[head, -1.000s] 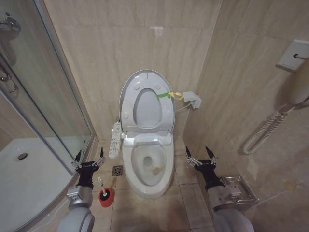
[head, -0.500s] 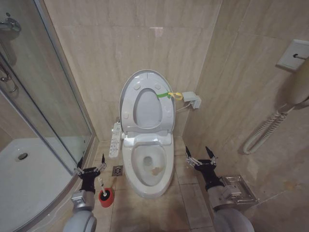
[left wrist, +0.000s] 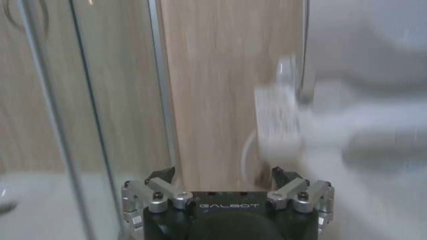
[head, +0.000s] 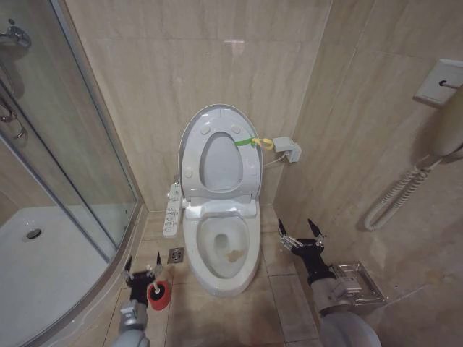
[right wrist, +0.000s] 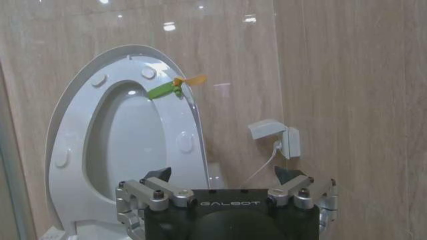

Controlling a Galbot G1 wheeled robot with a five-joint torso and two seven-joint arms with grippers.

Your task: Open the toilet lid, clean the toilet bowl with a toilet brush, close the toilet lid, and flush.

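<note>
Left gripper (head: 143, 271) open, beside toilet brush (head: 157, 291)

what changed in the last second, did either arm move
The left end effector dropped lower and nearer the robot, open, now level with the toilet brush in its red holder, not yet gripping it. The right end effector stayed open beside the toilet bowl; the toilet lid stayed raised.
</note>
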